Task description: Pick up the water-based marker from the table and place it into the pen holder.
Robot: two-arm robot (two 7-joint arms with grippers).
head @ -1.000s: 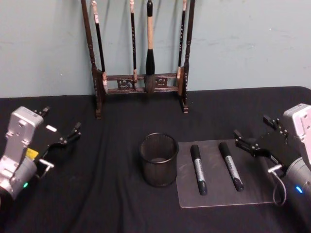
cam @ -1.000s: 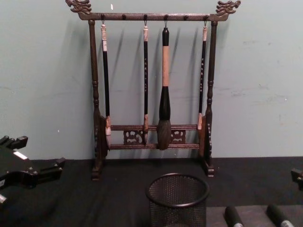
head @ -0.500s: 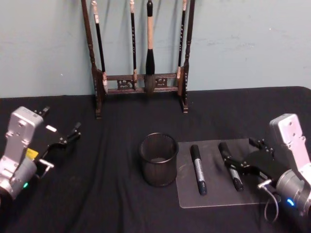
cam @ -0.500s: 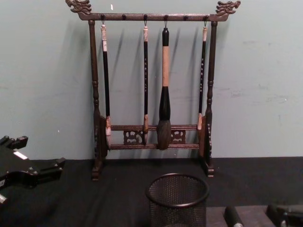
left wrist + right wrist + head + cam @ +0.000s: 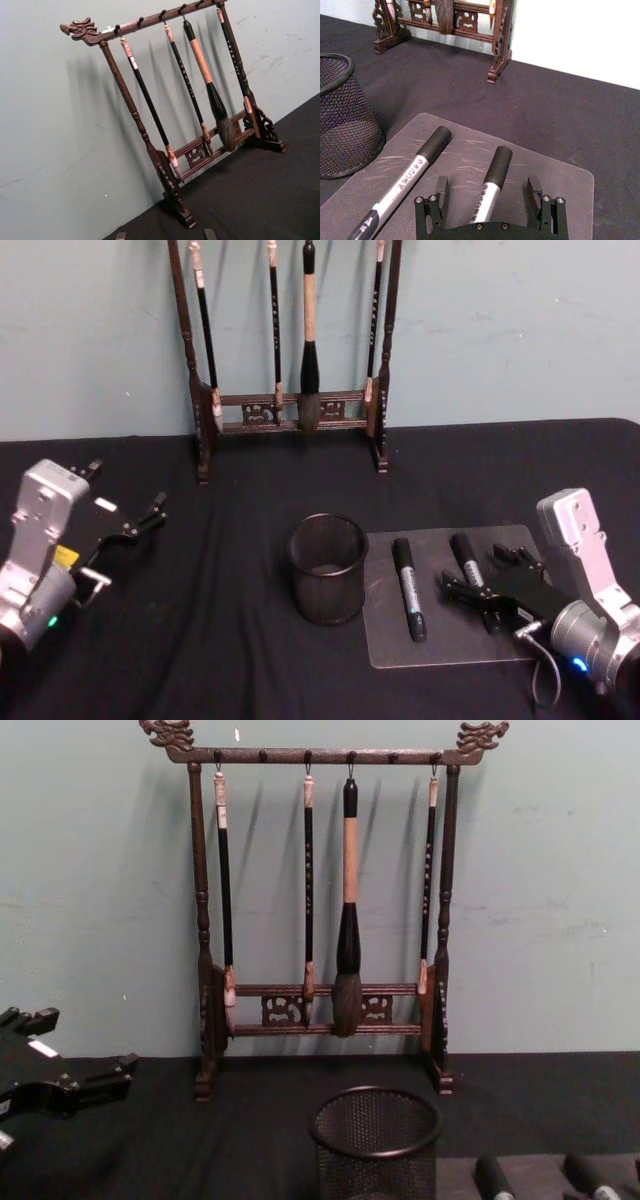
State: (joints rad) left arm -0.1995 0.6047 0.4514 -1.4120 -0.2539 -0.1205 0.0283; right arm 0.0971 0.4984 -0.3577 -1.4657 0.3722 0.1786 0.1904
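Observation:
Two black-capped water-based markers lie side by side on a clear mat (image 5: 440,640) on the black table (image 5: 200,640). My right gripper (image 5: 488,575) is open and low over the right marker (image 5: 463,550). In the right wrist view that marker (image 5: 495,167) runs between the two fingers (image 5: 438,197), which stand apart from it on either side. The left marker (image 5: 408,588) lies free beside it. The black mesh pen holder (image 5: 327,568) stands just left of the mat and is empty. My left gripper (image 5: 128,485) is parked open at the far left.
A tall dark wooden brush rack (image 5: 290,410) hung with several calligraphy brushes stands at the back of the table against the wall. In the chest view the pen holder (image 5: 375,1140) sits in front of the rack (image 5: 320,1010). Bare black cloth lies between the left gripper and the holder.
My right gripper has moved in from the right edge and down, and now straddles the right marker. The left arm, both markers and the pen holder have not moved.

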